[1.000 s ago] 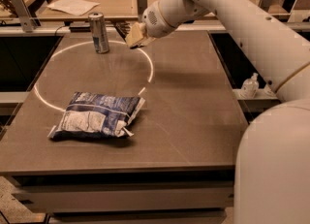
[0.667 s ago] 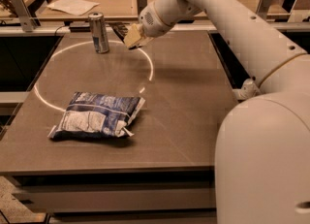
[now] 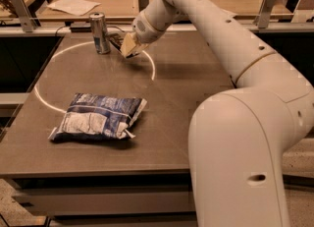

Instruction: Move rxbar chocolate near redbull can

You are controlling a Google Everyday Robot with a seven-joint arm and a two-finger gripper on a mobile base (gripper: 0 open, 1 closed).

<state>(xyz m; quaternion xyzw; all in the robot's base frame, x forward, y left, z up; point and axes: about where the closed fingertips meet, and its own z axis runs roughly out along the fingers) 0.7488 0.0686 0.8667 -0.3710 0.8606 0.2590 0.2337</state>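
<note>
Moved left and down in the last second, bringing gripper [image 3: 126,48] just beside can [image 3: 100,33], low over tabletop [image 3: 196,88]. Holding bar [image 3: 116,40] clamped between fingers, dark end poking toward can, apparently not yet laid down. Probably close enough already; only lowering and letting go left.
</note>
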